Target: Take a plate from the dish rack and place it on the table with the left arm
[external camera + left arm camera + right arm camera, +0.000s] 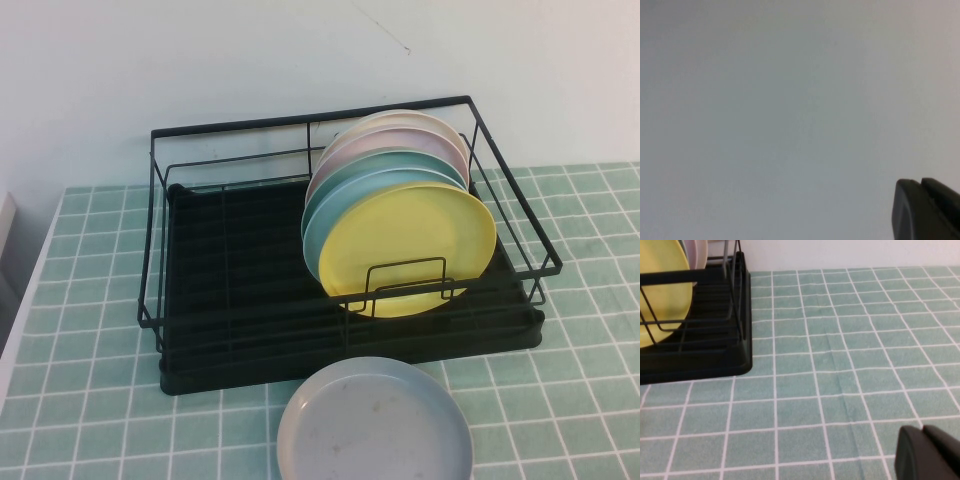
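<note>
At the middle of the high view stands the dish rack (200,260), a black wire frame on a black tray base, on the green tiled worktop (80,400). Inside its right half a row of plates stands on edge, leaning back toward the white wall. The yellow plate (408,248) is the front one of the row, and a small wire loop of the rack crosses its lower part. Just behind it come light blue plates (345,195) and then pink plates (400,128). At the bottom centre of this view a grey plate (375,425) lies flat on the worktop, just in front of the rack. No arm shows in the high view. The left tool (927,210) shows only as a dark piece in the lower right corner of the left wrist view, against a plain pale surface; it is fully shut. The right tool (927,454) shows the same way, above bare tiles, with the rack corner at the upper left; it is fully shut too.
</note>
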